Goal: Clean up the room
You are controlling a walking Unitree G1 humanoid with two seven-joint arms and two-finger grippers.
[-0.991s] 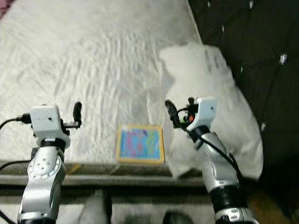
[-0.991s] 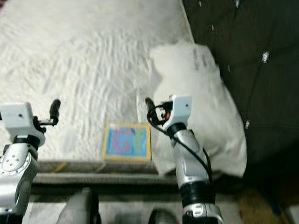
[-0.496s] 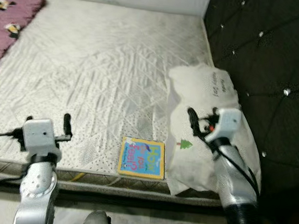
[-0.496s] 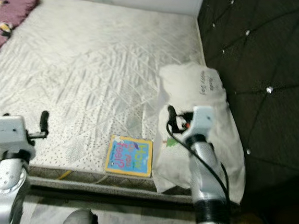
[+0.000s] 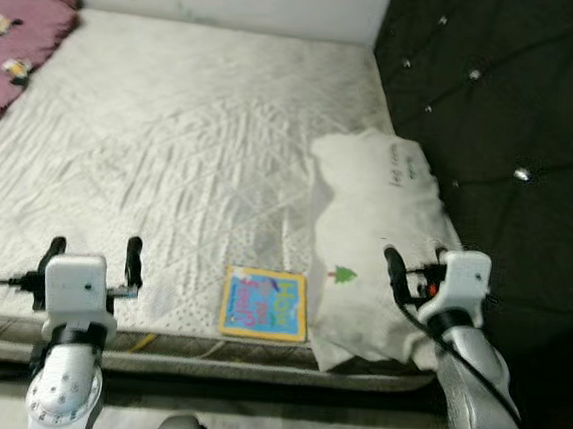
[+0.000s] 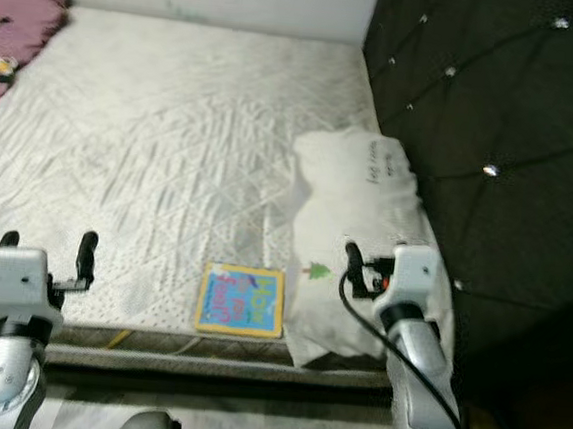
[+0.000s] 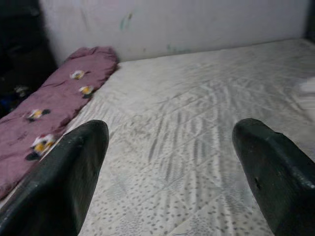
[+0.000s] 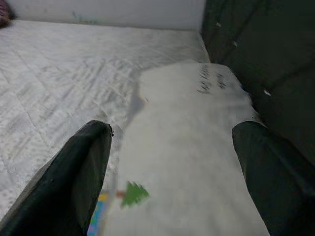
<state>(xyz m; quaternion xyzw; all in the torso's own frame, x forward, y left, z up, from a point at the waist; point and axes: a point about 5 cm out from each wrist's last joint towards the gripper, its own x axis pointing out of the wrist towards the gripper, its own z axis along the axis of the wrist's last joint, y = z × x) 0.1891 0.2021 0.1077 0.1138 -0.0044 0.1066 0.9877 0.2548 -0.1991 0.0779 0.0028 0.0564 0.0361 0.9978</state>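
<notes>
Change: I see the whole view shifted from a second ago, more of the mattress (image 5: 193,136) and the maroon blanket (image 5: 23,11) at its far left now in frame. That is my camera moving; book and pillow sit in the same relation as before. I judge I'm squared up to the bed edge, no pick started.
Meaning for task: nothing tidied yet; approach looks about done, reach comes next.
Book: colourful children's book (image 5: 265,303), yellow border, flat on the mattress at the near edge, between my two arms, just beside the pillow's left edge.
Book axis: close to square, slightly longer left-to-right; near edge roughly parallel with the bed edge. Which way the cover text faces is too small to tell.
Pillow: white pillow (image 5: 375,232), small green tree print, at the right against the dark tufted headboard (image 5: 495,122); long axis near-to-far, near corner overhanging the bed edge.
Left gripper (image 5: 93,255): fingers spread wide, empty, over the near left edge, well left of the book.
Right gripper (image 8: 172,167): fingers wide apart, empty, over the pillow's near end, pointing along it.
</notes>
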